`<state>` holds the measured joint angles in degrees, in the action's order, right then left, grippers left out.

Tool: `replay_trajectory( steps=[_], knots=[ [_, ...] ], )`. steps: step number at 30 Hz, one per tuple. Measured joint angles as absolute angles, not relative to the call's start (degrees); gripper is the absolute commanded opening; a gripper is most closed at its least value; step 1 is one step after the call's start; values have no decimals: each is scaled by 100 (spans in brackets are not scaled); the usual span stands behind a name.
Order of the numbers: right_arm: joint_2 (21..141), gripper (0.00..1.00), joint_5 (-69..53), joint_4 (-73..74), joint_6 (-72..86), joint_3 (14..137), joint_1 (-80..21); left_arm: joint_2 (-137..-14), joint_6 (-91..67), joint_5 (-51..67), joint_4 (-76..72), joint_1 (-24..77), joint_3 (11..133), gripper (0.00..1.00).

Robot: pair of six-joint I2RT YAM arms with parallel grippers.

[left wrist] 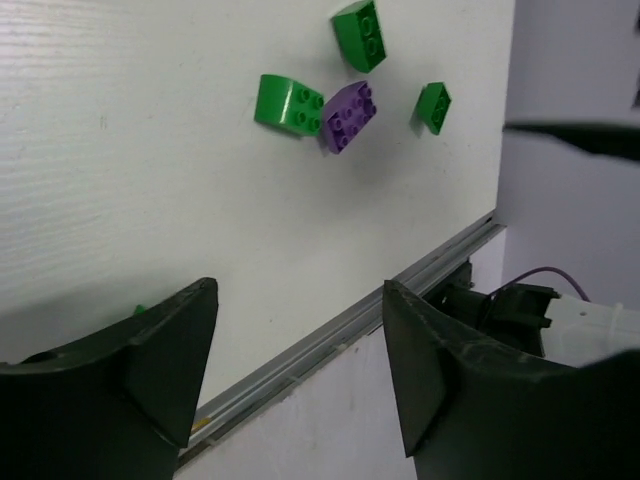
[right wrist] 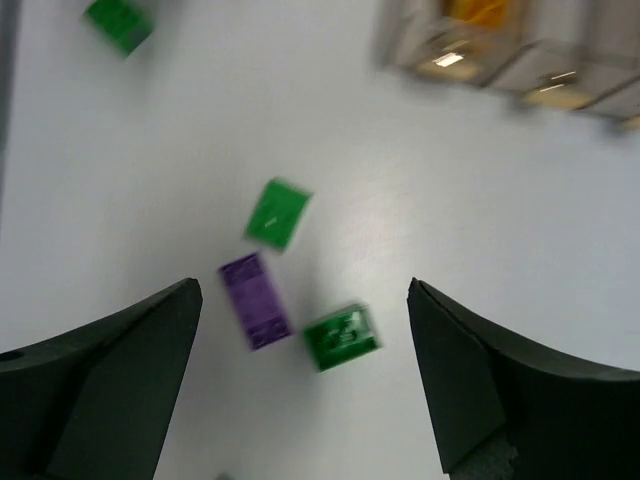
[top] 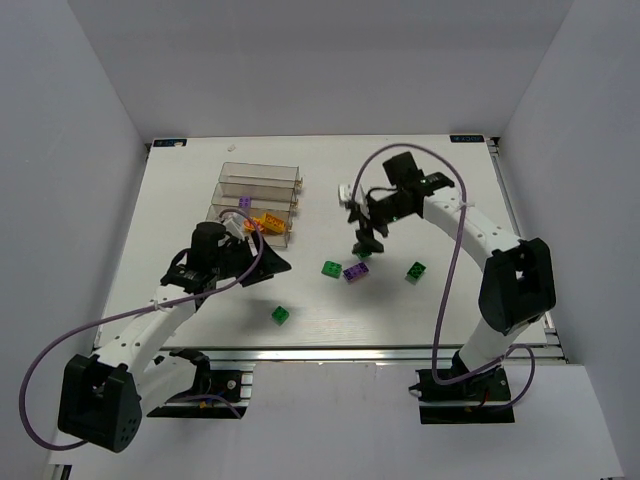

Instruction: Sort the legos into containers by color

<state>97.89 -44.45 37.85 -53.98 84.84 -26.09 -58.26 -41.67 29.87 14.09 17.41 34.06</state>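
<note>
White table inside white walls, with containers (top: 258, 195) toward the far left corner and an orange lego (top: 268, 220) in the nearest bin. Loose at mid-table: purple lego (top: 355, 272), green legos (top: 331, 268) just beside it, one more toward the right edge, one more by the near edge.

Right gripper (top: 364, 246) directly over that cluster, jaws apart, empty. Left gripper (top: 268, 255) beside the containers, jaws apart too, nothing held, well off from the cluster. Puts the right arm nearer.

Shows, from the right wrist, the purple lego (right wrist: 254, 300) below and between the fingers (right wrist: 120, 380), a little left of centre. Long axis roughly across the closing line, so probably little wrist turn needed. Green neighbours close enough to get nudged.

Half hides, from above, the green piece under the gripper, plain in the right wrist view. Gives, from the left wrist, only the same cluster far off, studs showing.
</note>
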Motion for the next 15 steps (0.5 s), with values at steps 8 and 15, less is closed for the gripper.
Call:
replay_trajectory(
  steps=[8,15],
  knots=[
    [9734,89,-3962,4383,-7583,6949,-2829,-5937,-4292,1968,2689,2025,3559,80],
    [10182,87,-3483,3809,-8060,7026,-2961,-5411,-4794,1319,3474,2064,3562,84]
  ],
)
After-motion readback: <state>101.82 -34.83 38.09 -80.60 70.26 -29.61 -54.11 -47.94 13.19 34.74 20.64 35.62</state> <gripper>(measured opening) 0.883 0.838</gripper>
